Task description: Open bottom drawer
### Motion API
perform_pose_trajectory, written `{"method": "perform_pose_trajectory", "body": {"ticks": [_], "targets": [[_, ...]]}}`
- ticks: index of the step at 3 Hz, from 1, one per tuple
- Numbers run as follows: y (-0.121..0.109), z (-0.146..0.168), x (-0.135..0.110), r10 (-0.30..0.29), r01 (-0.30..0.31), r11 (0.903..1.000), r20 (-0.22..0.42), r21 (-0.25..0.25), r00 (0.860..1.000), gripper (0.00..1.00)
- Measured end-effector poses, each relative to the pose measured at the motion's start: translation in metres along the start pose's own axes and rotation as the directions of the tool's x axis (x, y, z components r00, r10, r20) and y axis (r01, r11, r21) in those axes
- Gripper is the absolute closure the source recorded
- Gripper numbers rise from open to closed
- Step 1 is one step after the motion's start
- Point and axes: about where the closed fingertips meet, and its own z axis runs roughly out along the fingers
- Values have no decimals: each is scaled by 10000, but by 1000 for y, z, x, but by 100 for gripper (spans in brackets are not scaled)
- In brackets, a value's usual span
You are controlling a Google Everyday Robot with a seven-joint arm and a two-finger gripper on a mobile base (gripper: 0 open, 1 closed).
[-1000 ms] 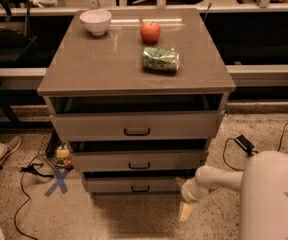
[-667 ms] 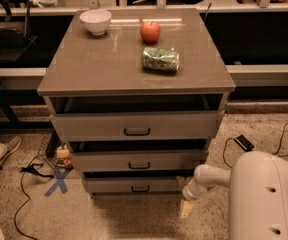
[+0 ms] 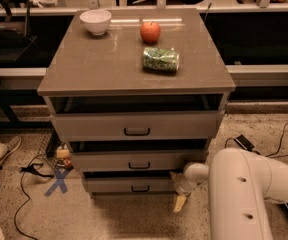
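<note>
The white arm [image 3: 251, 194] fills the lower right of the frame, cut off by the bottom edge, and hides the floor behind it. It reaches left and low, so the end effector [image 3: 179, 198] sits just beside the right end of the bottom drawer [image 3: 119, 185], lowest in the cabinet at lower centre; it is wide open. The print on the green packet [image 3: 160, 59] on the tabletop [image 3: 84, 69] cannot be read.

Bare floor [image 3: 119, 219] open before the bottom drawer [image 3: 109, 185], end effector [image 3: 180, 202] low at its right corner, cables [image 3: 28, 173] strewn to the left.
</note>
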Motion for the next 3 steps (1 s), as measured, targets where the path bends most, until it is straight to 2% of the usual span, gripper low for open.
{"method": "perform_pose_trajectory", "body": {"ticks": [1,2,3], "targets": [[-11,16,2,48,-46,10000,-276,56,9996,0],[-8,24,15,523,-515,9985,-413,205,9978,18],[17,12,36,1407,-1365,9883,-625,677,9881,49]]}}
